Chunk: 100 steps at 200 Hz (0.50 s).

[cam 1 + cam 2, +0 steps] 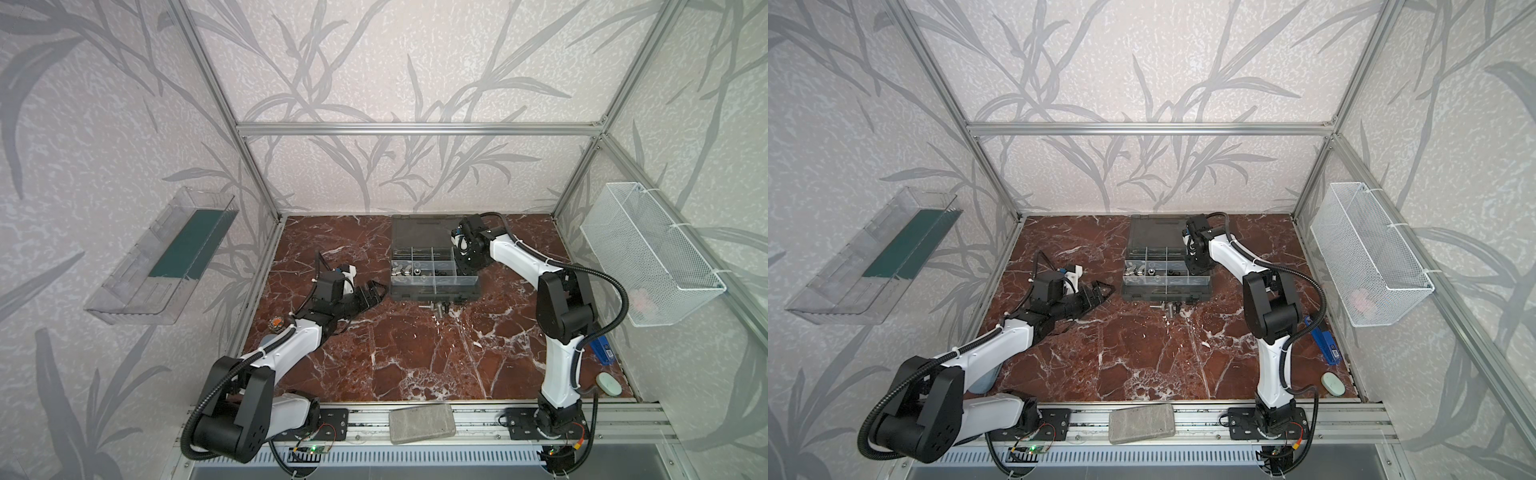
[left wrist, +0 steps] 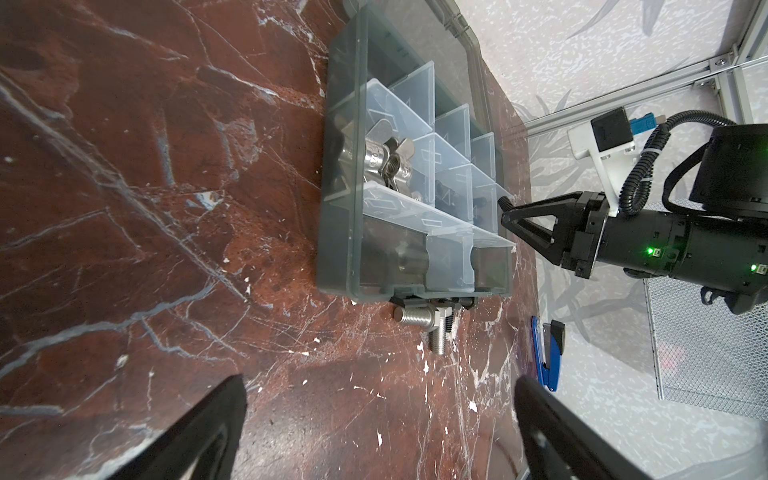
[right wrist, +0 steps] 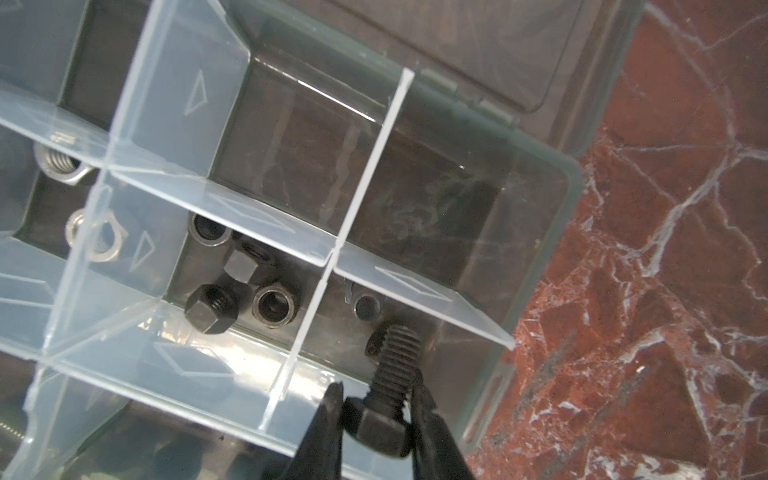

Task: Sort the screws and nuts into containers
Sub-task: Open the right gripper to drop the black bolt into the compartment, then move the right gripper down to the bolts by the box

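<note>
My right end effector (image 3: 376,401) grips a black hex-head bolt (image 3: 395,357) over an outer clear-walled cell (image 3: 332,332) of the dark grey plastic organizer case (image 3: 552,232); I'd lower it inside before releasing.

Red marble tabletop (image 1: 415,357) open across centre. Two shiny silver hex bolts (image 2: 417,319) lie just beside dark grey plastic organizer case (image 1: 432,293), front side.

The left arm (image 1: 291,345) and the right arm (image 1: 515,257) have white link shells and black joint housings. A black ribbed cable (image 2: 651,147) runs along each, fixed with white ties (image 1: 258,353). The right hand (image 2: 506,216) is black, with triangular fingers (image 2: 544,203) and two green lights (image 2: 649,251).
</note>
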Tool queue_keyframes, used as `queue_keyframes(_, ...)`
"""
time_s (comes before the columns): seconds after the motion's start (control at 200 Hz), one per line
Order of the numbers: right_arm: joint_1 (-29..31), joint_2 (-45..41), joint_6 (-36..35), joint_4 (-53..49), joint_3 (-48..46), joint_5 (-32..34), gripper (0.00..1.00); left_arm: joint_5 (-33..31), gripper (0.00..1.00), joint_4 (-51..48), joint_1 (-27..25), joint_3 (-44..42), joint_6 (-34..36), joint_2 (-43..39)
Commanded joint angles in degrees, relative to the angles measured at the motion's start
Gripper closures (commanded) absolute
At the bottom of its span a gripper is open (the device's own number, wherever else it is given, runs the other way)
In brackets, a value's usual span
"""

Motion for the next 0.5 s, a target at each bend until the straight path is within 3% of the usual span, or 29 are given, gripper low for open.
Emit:
queue_keyframes(0.0, -0.3, 0.8, 0.1, -1.4, 2.1, 0.4, 0.71, 0.0, 0.02, 0.3, 0.5, -0.3, 0.0, -1.5)
queue_keyframes(0.205, -0.3, 0.2, -0.1, -1.8, 2.0, 0.7, 0.55, -0.1, 0.02, 0.3, 0.5, -0.5, 0.0, -1.9)
queue_keyframes(0.495, -0.3, -6.9, 0.2, -1.2, -2.6, -0.8, 0.5, -0.3, 0.02, 0.0, 0.5, -0.5, 0.1, -2.2)
